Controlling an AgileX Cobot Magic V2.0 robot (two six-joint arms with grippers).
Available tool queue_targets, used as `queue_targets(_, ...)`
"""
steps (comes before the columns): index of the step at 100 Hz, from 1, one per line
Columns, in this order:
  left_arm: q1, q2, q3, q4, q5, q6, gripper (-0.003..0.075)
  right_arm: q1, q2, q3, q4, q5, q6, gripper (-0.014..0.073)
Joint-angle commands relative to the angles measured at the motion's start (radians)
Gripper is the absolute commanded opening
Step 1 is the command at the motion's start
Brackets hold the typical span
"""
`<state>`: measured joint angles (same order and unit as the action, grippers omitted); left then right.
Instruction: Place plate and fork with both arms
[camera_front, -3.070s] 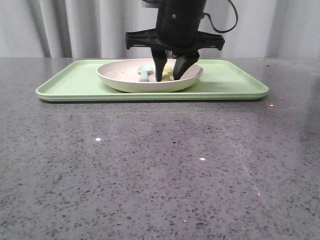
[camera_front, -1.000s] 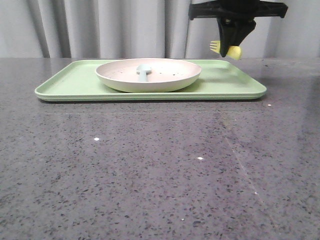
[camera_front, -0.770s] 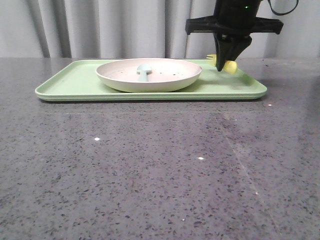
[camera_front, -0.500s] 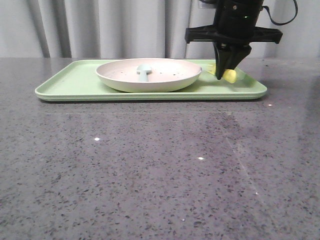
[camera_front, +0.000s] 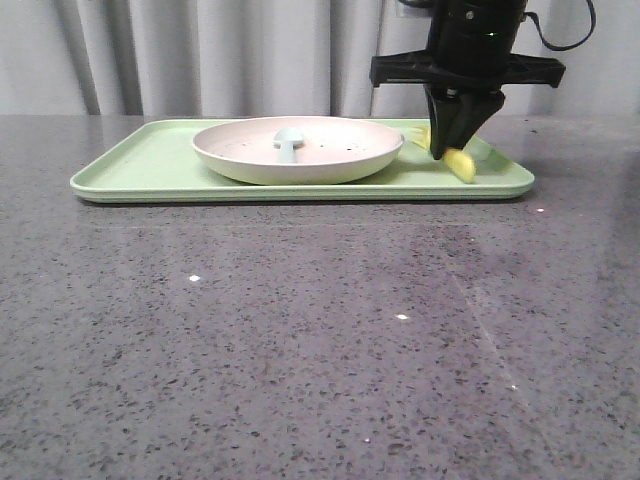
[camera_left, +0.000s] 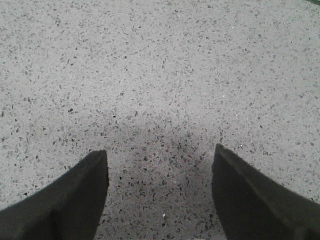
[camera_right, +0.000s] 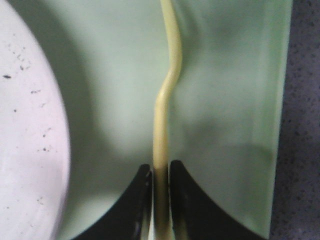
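Fork, small yellow plastic (camera_front: 456, 160), hangs low over the light green tray's (camera_front: 150, 165) right end, beside the speckled off-white plate (camera_front: 330, 150), pinched by the right gripper (camera_front: 456, 140); release should follow. Left gripper (camera_left: 160, 195) gapes empty over grey stone table (camera_left: 160, 75). Right wrist: fingers (camera_right: 137, 200) clamp the fork.

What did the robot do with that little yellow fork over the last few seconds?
The right gripper took the fork out of the plate, lifted it, carried it to the right and lowered it over the green tray, where it now holds it. The plate, blue utensil and tray stayed put.
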<state>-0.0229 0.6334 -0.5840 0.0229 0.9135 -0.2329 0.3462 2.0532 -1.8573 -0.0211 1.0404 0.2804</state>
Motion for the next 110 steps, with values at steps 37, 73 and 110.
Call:
queue_targets(37, 0.001, -0.002, -0.025, -0.006, -0.05, -0.011, 0.0441, -0.005, -0.069, -0.024, -0.034, -0.017, -0.009, 0.0333)
queue_targets(73, 0.001, -0.002, -0.025, -0.008, -0.05, -0.011, 0.0441, -0.005, -0.159, -0.024, -0.135, -0.014, -0.009, 0.0332)
queue_targets(110, 0.001, -0.002, -0.025, -0.04, -0.05, -0.011, 0.0441, -0.005, -0.395, 0.223, -0.226, -0.074, -0.019, 0.0332)
